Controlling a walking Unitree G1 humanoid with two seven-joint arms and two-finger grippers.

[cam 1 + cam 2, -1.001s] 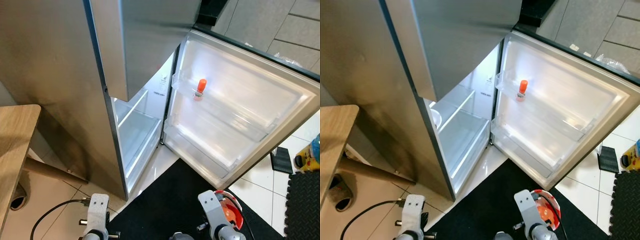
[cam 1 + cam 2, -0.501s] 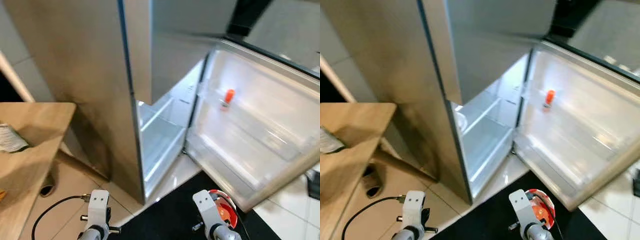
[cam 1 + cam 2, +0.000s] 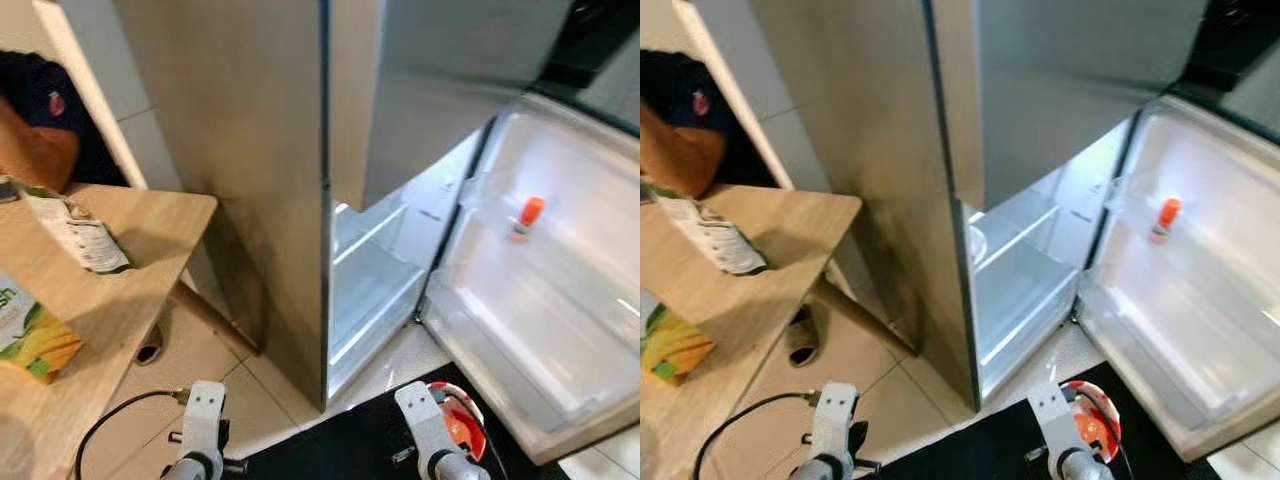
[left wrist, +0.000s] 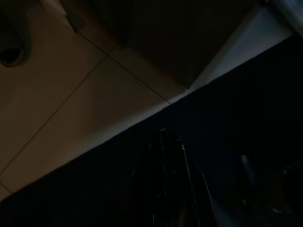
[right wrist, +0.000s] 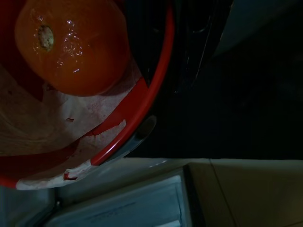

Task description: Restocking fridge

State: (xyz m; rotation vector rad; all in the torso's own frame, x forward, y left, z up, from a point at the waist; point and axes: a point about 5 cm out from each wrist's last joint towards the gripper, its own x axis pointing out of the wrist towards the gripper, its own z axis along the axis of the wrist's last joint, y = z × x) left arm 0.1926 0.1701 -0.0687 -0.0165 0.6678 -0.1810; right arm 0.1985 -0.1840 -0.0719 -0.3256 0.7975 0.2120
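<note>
Since 1 s ago the head cam has swung to the robot's left: the tall stainless-steel fridge (image 3: 250, 170) now sits mid-frame instead of filling the left, its open lower door (image 3: 560, 320) is pushed to the right edge & partly cut off, and the light wooden table (image 3: 120, 290) takes up much more of the left side. New in view: a white-green printed pouch (image 3: 80, 235) standing on the table, a green-yellow juice carton (image 3: 25, 335) nearer the robot on the table, and a person's arm in a dark sleeve (image 3: 35, 130) behind the table's far edge. Things themselves haven't shifted, except the red-rimmed bowl, which moved along with the right gripper; for the rest it's the camera.

The small orange-capped bottle (image 3: 527, 214) stands upright on the upper door shelf, as before. The fridge interior (image 3: 375, 285) shows white shelves, lit.

Both arms hang low, wrists at the bottom edge, same as earlier. The left gripper (image 4: 165, 189) hangs over the black floor mat (image 4: 236, 132) near its border with the beige floor tiles (image 4: 57, 109); view very dark, its fingers look pressed together w/ nothing between. The right gripper (image 5: 189, 42) is by a red-rimmed bowl (image 5: 158, 75) that holds a glossy orange fruit (image 5: 73, 45) on crumpled paper; can't tell the state of its fingers. A black cable (image 3: 110, 425) hangs above the tiles from the left wrist.
</note>
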